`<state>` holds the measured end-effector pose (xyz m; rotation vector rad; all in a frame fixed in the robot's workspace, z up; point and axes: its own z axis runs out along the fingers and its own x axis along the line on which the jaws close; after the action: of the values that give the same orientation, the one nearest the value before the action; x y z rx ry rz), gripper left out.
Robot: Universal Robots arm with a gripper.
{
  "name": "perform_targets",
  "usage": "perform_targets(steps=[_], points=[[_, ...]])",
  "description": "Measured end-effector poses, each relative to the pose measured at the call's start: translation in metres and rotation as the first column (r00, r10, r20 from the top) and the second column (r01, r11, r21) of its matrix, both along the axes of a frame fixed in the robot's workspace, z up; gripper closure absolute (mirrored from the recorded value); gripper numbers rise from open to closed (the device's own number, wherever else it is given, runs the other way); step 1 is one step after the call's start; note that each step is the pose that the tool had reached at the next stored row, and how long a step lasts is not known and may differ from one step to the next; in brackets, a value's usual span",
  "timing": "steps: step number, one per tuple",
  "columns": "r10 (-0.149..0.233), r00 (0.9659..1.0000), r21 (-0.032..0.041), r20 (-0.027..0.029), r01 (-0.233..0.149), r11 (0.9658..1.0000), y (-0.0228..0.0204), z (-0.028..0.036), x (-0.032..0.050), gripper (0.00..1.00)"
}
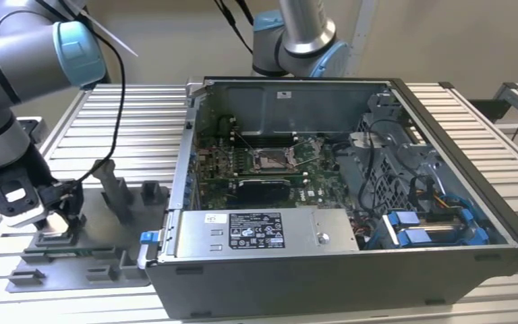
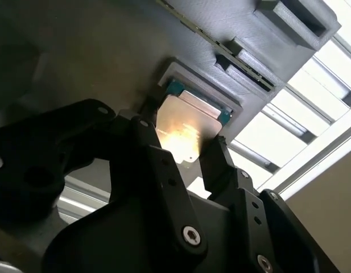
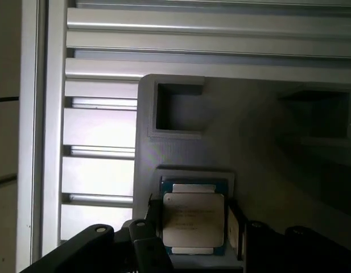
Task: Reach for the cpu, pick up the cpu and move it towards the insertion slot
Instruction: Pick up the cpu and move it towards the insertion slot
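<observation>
The cpu point(image 3: 193, 219) is a small silvery square plate with a green rim. It lies flat in a raised nest of the grey fixture plate point(image 1: 97, 260), at the exterior view's left. My gripper point(image 1: 56, 217) is lowered right over it. In both wrist views its dark fingers point(image 2: 212, 156) stand on either side of the cpu point(image 2: 186, 122) with thin gaps, so the gripper point(image 3: 193, 227) is open around it. The insertion slot point(image 1: 272, 158), a square metal-framed socket on the green board, lies inside the open computer case, far to the exterior view's right of the gripper.
The open computer case point(image 1: 457, 229) takes up the middle and right of the slatted metal table point(image 1: 133, 115). Upright grey fixture blocks point(image 1: 115, 189) stand between gripper and case. A second arm's base point(image 1: 299, 40) rises behind the case. A cable hangs by my arm.
</observation>
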<state>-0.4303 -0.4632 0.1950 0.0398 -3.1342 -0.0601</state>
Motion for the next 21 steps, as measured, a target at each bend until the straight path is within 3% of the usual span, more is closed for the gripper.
perform_targets(steps=[11,21], points=[[0.0,1.0,-0.0001,-0.0002,0.0,1.0,0.0,0.0179,-0.0001,1.0],[0.0,1.0,0.0,-0.0002,0.0,1.0,0.0,0.0283,0.0,1.0]])
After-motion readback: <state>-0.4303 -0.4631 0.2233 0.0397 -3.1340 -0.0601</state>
